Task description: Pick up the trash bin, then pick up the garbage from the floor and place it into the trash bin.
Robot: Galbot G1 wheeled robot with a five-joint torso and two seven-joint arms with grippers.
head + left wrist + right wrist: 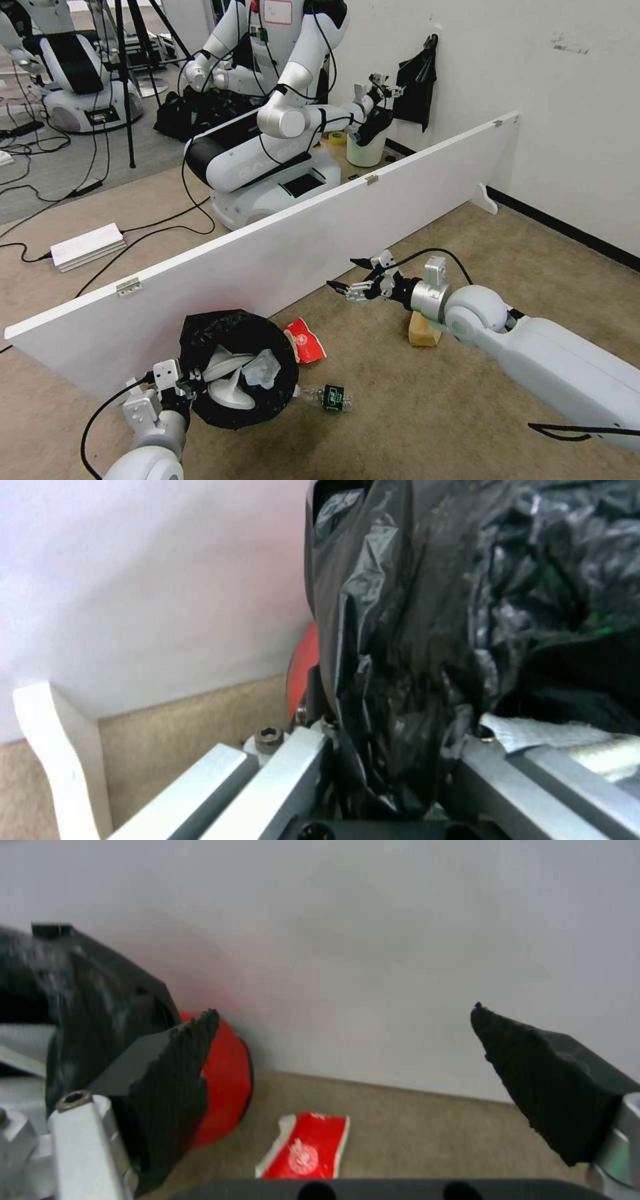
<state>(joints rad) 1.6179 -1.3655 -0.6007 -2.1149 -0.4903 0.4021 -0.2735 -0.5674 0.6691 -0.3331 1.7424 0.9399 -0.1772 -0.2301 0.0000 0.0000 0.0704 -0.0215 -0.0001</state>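
Black liner and rim of the trash bin [237, 367] are clamped in my left gripper [179, 385] at 9 o'clock, so the mouth faces up. My right gripper [358, 279], fingers apart, hovers at 1 o'clock from the bin over the red-white paper cup [305, 341], I think ready to take it.

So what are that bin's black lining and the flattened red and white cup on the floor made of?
The trash bin lining looks like thin glossy plastic film: it crinkles and glints where the left gripper clamps the rim. The red-and-white cup looks like matte paper, judging by its flat creased shape. The right gripper hangs open above the carpet.
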